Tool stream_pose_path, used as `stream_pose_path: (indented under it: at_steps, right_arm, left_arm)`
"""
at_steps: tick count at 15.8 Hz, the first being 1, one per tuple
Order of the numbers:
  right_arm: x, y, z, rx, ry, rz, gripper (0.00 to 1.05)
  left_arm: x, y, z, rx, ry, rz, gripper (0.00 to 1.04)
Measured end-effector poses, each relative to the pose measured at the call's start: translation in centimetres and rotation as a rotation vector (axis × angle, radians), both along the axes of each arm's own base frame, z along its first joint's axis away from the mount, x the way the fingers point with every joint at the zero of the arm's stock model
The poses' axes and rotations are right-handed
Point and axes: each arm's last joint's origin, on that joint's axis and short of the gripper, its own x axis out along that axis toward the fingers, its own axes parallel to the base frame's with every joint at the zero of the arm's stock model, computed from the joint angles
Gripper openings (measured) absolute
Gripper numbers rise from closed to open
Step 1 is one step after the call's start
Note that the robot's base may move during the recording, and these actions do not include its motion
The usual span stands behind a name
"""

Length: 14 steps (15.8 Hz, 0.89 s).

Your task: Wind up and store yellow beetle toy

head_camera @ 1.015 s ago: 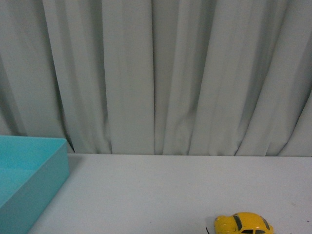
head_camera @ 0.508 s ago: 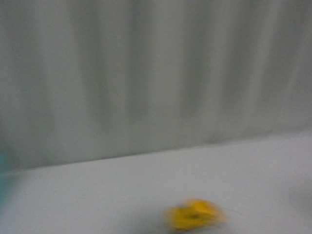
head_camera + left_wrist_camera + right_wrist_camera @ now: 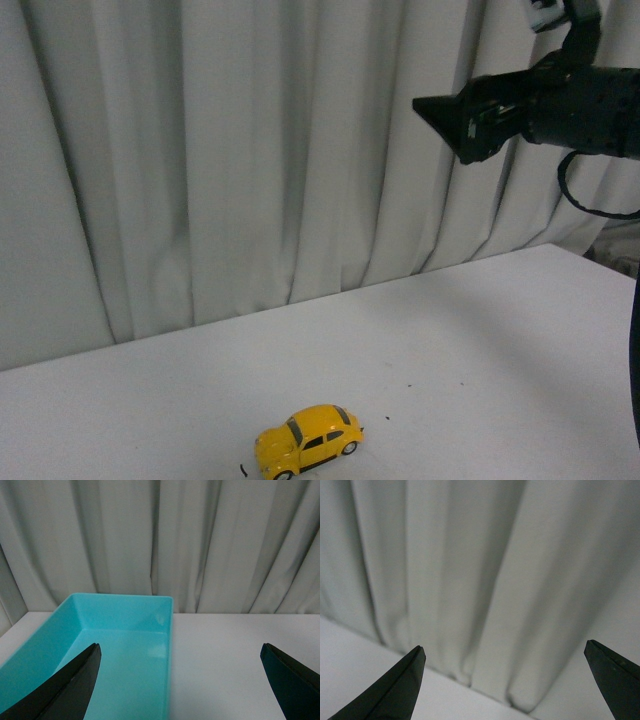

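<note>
The yellow beetle toy (image 3: 308, 440) stands on its wheels on the white table (image 3: 480, 330), near the front edge in the front view. My right gripper (image 3: 445, 120) hangs high at the upper right, far above and to the right of the toy. In its wrist view the right gripper (image 3: 505, 680) is open, facing only the curtain and a strip of table. My left gripper (image 3: 182, 680) is open too, with nothing between its fingers (image 3: 75, 685). It hovers over the edge of a teal box (image 3: 120, 599). The toy shows in neither wrist view.
A pale grey curtain (image 3: 250, 160) hangs along the table's far edge. The teal box is open-topped and shows nothing inside, with bare white table (image 3: 225, 645) beside it. A black cable (image 3: 590, 200) loops below my right arm.
The front view has swung sideways: the teal box has left it, the toy now sits lower centre, and my right arm has come into view at the upper right.
</note>
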Motion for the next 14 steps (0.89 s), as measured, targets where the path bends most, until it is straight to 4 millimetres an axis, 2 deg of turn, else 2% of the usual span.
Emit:
stream_pose_path:
  at_steps: [1,3,7,11,14]
  right_arm:
    - [1.4,0.6,-0.6,-0.056,0.068,0.11,0.98]
    - [2.5,1.5,-2.6,-0.143,0.19,0.296,0.98]
    - [3.5,2.7,-5.5,-0.306,0.333,0.551,0.98]
    - [4.6,4.0,-7.1,-0.45,0.451,0.751,0.98]
    - [4.3,4.9,-9.1,-0.584,0.572,0.916,0.98]
  left_arm:
    - [0.0,0.0,0.0,0.0,0.0,0.0,0.98]
    - [0.0,0.0,0.0,0.0,0.0,0.0,0.98]
    - [0.0,0.0,0.0,0.0,0.0,0.0,0.98]
    - [0.0,0.0,0.0,0.0,0.0,0.0,0.98]
    - [0.0,0.0,0.0,0.0,0.0,0.0,0.98]
